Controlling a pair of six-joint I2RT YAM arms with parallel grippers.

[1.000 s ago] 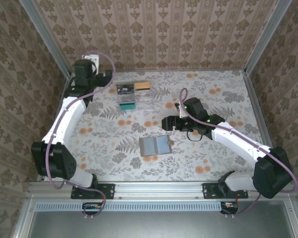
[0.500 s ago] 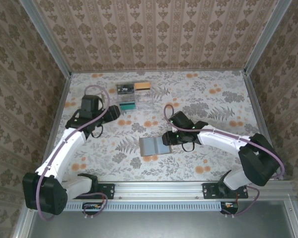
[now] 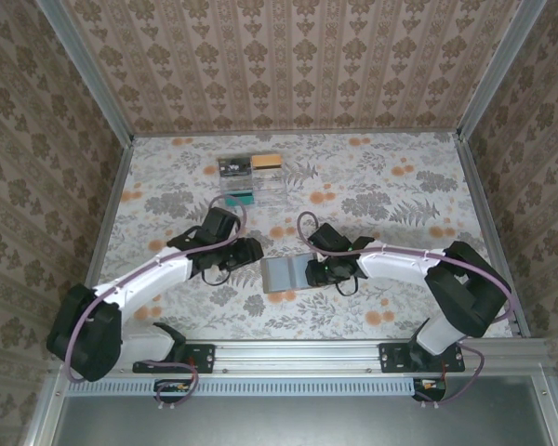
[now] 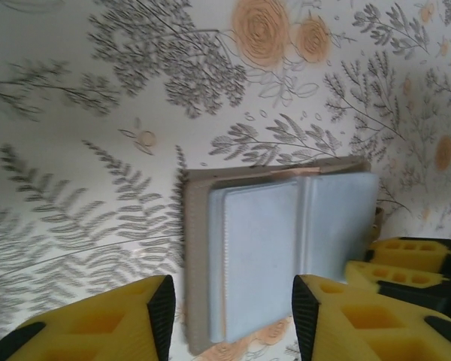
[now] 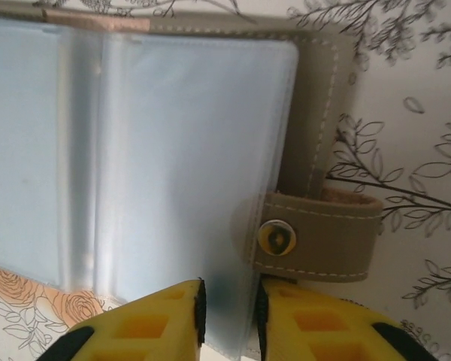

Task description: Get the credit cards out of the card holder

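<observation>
Right gripper (image 5: pixel 229 301): narrow, astride sleeve edge of card holder (image 5: pixel 173 150) beside snap strap (image 5: pixel 312 233), clamp unconfirmed. Left gripper (image 4: pixel 233 301): wide, at holder's left edge. Holder open flat, centre of table (image 3: pixel 400 186). Pin cover, ease credit cards out level.

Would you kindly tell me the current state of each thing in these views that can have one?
Card holder, open, lying flat.
Snap strap, unfastened, folded back over the holder's right edge.
Left gripper, open, by the holder.
Right gripper, jaws narrowly apart astride the frosted sleeve's edge; grip unclear.
Tray, upright, things inside.
</observation>
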